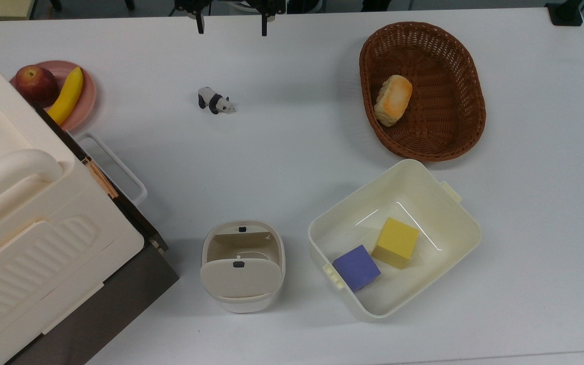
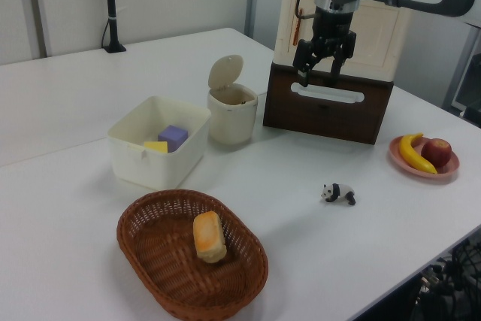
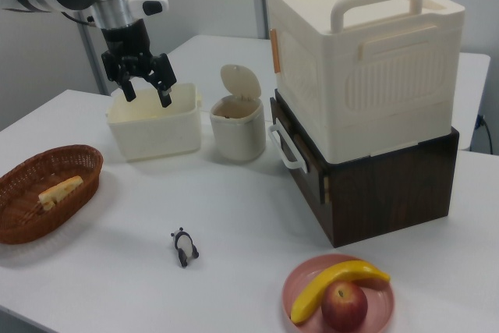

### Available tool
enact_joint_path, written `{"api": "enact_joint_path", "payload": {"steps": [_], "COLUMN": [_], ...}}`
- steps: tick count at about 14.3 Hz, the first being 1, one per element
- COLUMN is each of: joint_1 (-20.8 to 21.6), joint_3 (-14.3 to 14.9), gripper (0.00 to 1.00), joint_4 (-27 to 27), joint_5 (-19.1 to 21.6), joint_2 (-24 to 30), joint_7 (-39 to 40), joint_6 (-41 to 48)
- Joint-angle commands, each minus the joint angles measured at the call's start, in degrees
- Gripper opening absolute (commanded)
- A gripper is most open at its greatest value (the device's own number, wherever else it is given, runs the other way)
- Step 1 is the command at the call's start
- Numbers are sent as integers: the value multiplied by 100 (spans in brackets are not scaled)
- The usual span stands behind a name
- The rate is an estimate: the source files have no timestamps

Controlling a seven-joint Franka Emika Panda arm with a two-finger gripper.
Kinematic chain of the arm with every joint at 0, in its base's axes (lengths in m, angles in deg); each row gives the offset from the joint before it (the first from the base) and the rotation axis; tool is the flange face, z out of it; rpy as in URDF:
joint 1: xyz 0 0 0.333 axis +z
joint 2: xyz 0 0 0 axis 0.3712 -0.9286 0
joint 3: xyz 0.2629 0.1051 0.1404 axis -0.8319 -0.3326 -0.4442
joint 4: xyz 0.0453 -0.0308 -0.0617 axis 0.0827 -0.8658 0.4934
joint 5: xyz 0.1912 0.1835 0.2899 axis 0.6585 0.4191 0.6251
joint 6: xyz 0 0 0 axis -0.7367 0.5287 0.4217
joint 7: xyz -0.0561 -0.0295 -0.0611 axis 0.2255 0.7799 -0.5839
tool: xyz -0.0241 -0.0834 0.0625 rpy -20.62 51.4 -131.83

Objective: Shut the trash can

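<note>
A: Status? Where's the trash can (image 1: 243, 266) sitting?

B: Between the ribbed box (image 1: 28, 223) and the tub (image 1: 446, 223) in the top view. Lid (image 2: 225, 71) is standing upright, bin's wide open.

A: Gripper (image 2: 322, 59)?

B: Hanging high above the table (image 1: 297, 142), well apart from the can. Fingers are spread, holding nothing.

A: Risks?

B: Lid's tilting back past the hinge. Coming straight down, it's hitting the lid's top edge and jamming it. Pushing low from the side, it's likely tipping the light can. Ribbed box is also crowding the approach.
</note>
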Motion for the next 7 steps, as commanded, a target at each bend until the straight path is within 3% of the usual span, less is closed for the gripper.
{"api": "enact_joint_path", "payload": {"steps": [1, 3, 5, 7], "joint_1": [65, 74, 56, 56], "joint_3": [68, 68, 68, 59], "gripper": [100, 95, 22, 10], "joint_4": [-48, -57, -57, -66], "joint_5": [122, 122, 122, 130], "joint_2": [99, 82, 82, 64], "joint_7": [-38, -20, 33, 33], "joint_6": [105, 79, 70, 61]}}
